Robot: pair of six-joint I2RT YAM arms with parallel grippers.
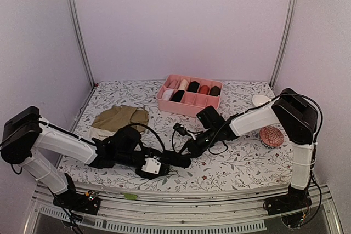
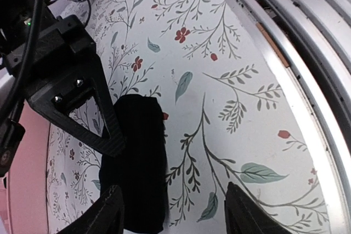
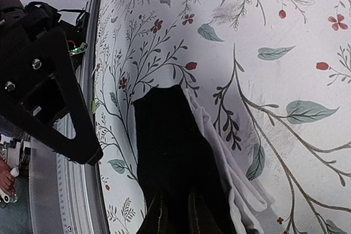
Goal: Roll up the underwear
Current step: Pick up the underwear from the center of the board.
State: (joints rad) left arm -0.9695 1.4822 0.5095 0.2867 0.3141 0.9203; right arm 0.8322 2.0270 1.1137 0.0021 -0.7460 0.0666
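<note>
The tabletop point(image 1: 241, 163) is covered with a white cloth printed with leaves and small red flowers. The left arm point(image 1: 60, 143) and the right arm point(image 1: 258, 119) both reach low toward the middle of its near edge, where their ends almost meet.

A pink box point(image 1: 186, 106) with several compartments stands at the middle of the far edge. Dark, pale and reddish rolled pieces stand inside it.

The olive-brown underwear point(image 1: 120, 118) lies flat near the left edge, about halfway between the near and far edges, with its cream waistband on the near side.

The black underwear point(image 2: 137, 157) lies close to the near edge, about in the middle, as a long narrow bundle. In the right wrist view, a white layer shows along one of its sides.

The left gripper point(image 2: 173, 190) is spread wide and holds nothing. The bundle's end lies between its fingers point(image 2: 112, 209), close against one of them and apart from the other.

The right gripper point(image 3: 176, 206) is narrowed to a small gap and pinches the other end of the black underwear.

A red-and-white patterned ball point(image 1: 271, 136) rests near the right edge. A small pale object point(image 1: 260, 100) lies near the far right corner.
</note>
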